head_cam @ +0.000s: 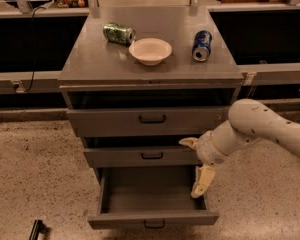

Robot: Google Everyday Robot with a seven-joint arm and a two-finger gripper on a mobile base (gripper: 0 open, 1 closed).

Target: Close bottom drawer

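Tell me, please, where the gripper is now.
In the camera view, the gripper hangs open over the right edge of the pulled-out bottom drawer, beside the middle drawer's right end.
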